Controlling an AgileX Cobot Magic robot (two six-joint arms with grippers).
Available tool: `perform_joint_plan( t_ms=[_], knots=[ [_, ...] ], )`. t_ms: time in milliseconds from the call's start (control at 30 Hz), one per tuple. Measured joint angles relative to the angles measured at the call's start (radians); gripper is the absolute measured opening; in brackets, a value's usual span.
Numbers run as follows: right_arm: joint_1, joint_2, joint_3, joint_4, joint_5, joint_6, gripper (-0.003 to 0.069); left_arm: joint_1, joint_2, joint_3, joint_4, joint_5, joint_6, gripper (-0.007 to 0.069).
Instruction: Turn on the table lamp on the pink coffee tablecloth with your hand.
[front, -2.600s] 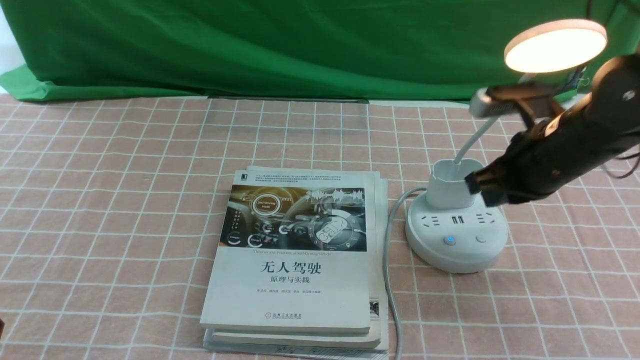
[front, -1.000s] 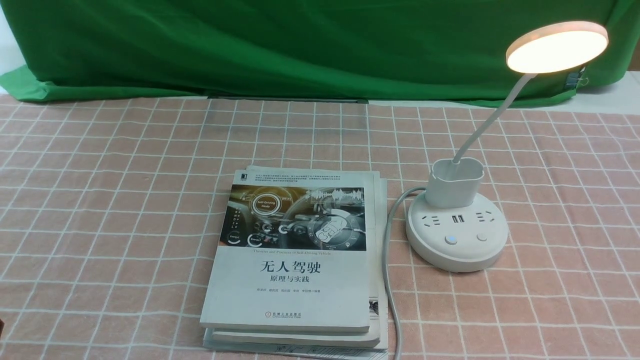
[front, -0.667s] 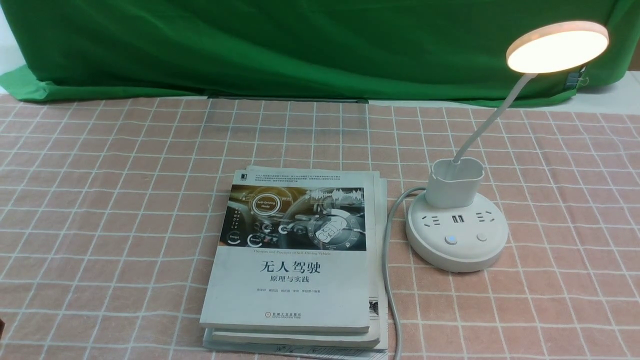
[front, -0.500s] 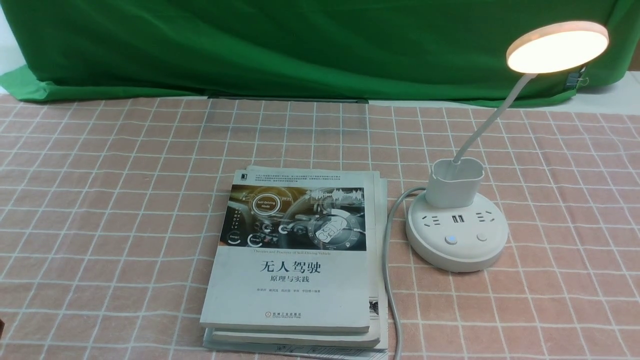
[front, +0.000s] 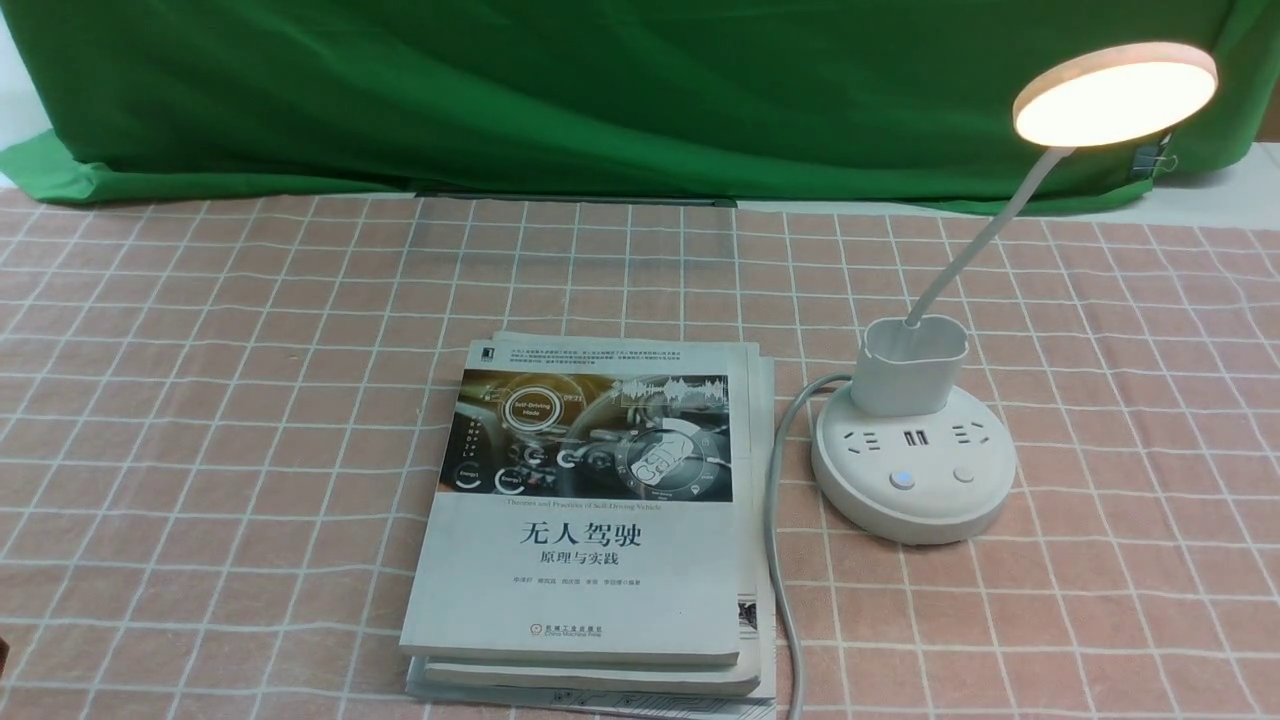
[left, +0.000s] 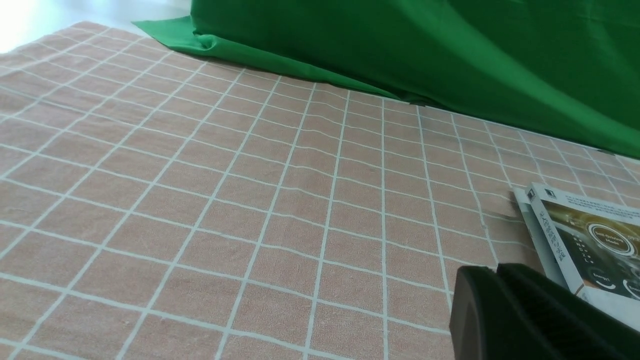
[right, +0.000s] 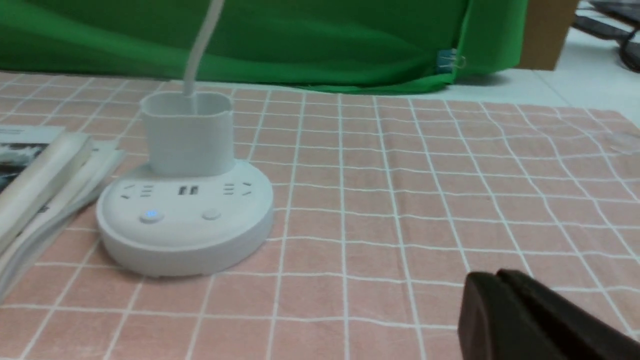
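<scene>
The white table lamp (front: 912, 470) stands on the pink coffee tablecloth (front: 250, 400) at the right. Its disc head (front: 1115, 92) glows warm white and a blue light shows on the left button (front: 901, 479) of its puck base. The base also shows in the right wrist view (right: 185, 215). Neither arm shows in the front view. My right gripper (right: 495, 280) is shut and empty, held above the cloth, well apart from the lamp base. My left gripper (left: 495, 272) is shut and empty, beside the book's corner.
A stack of grey-white books (front: 590, 520) lies left of the lamp, also in the left wrist view (left: 585, 235). The lamp's grey cord (front: 775, 520) runs between book and base to the front edge. Green backdrop cloth (front: 600, 90) hangs behind.
A moment ago my right arm hung over the lamp's cup and base; it has since withdrawn out of the front view. The lamp stays lit and nothing on the table has moved.
</scene>
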Motion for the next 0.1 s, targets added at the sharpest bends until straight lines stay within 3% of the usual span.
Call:
perform_joint_plan(
  t_ms=[100],
  knots=[
    [-0.002, 0.0, 0.0, 0.0, 0.001, 0.001, 0.0032, 0.0, 0.0, 0.0, 0.0, 0.0, 0.0, 0.0019]
  ],
)
